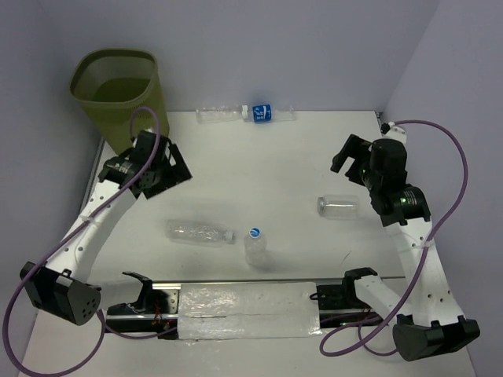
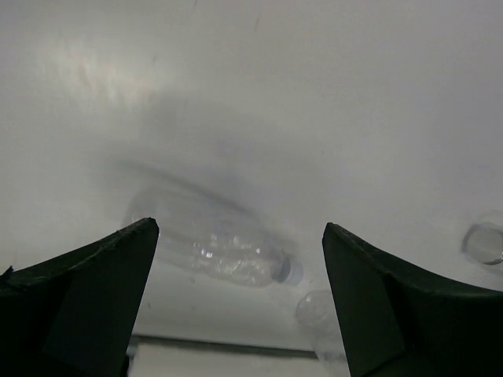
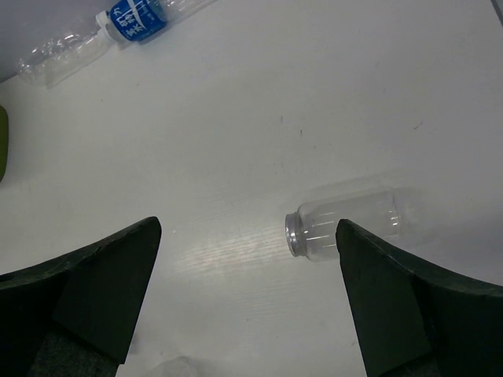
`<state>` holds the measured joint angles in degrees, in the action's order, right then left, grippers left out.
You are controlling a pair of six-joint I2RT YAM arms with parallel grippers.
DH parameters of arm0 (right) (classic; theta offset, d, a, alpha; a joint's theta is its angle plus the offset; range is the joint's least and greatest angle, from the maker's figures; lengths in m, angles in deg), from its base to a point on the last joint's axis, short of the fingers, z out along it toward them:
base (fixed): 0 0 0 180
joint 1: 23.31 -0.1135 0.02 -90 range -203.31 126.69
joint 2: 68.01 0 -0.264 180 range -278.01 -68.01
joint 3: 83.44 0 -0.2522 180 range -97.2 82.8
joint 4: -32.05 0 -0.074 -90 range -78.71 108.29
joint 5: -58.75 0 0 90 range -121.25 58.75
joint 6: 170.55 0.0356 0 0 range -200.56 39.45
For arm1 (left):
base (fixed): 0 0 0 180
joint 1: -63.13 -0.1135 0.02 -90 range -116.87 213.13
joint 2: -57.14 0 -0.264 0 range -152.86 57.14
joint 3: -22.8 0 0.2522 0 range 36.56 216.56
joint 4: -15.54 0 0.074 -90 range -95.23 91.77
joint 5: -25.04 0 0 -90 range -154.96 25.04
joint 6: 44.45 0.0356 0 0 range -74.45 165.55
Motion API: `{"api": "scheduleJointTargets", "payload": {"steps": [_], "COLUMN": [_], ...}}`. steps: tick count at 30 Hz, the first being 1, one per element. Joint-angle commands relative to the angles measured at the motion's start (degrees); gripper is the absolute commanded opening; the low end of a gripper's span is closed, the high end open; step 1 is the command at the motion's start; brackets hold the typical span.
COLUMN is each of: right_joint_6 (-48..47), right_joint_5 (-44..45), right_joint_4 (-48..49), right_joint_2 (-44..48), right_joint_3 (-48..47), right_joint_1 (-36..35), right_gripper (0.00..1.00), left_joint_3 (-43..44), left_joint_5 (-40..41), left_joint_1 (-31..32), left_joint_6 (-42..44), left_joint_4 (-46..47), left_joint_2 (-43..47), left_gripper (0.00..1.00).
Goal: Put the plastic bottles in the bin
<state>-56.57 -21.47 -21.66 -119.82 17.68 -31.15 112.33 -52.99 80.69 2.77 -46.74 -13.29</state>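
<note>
The olive-green bin (image 1: 154, 100) stands at the far left corner. A clear bottle (image 1: 218, 115) and a blue-labelled bottle (image 1: 267, 113) lie along the back edge. A silver-capped clear bottle (image 1: 338, 206) lies at the right. Another clear bottle (image 1: 199, 233) lies near the front, next to an upright blue-capped bottle (image 1: 255, 245). My left gripper (image 1: 169, 163) is open and empty beside the bin, high over the lying bottle (image 2: 228, 255). My right gripper (image 1: 348, 153) is open and empty above the silver-capped bottle (image 3: 350, 216).
A black rail with a white plastic-covered block (image 1: 247, 310) runs along the near table edge between the arm bases. Grey walls close the table at the back and sides. The bin's edge (image 3: 2, 141) shows at the left of the right wrist view.
</note>
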Motion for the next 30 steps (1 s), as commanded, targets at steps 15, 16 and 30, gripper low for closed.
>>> {"api": "scheduleJointTargets", "payload": {"steps": [15,16,30], "right_joint_6": [0.8,0.7,0.9], "right_joint_5": [-3.6,-3.5,-3.1], "right_joint_4": [1.8,1.7,2.0], "right_joint_2": [-2.8,-2.7,-1.7], "right_joint_3": [-0.7,-0.7,0.7], "right_joint_1": [0.0,0.1,0.0], "right_gripper": [1.0,1.0,1.0], "left_joint_3": [-29.6,-31.0,-34.8], "left_joint_5": [-9.3,-9.6,-8.2], "left_joint_1": [3.6,3.6,3.6], "left_joint_6": [-48.3,-49.6,-54.2], "left_joint_4": [-5.3,-4.1,8.4], "left_joint_2": [15.4,15.2,7.8], "left_gripper": [0.99,0.99,0.99]}}
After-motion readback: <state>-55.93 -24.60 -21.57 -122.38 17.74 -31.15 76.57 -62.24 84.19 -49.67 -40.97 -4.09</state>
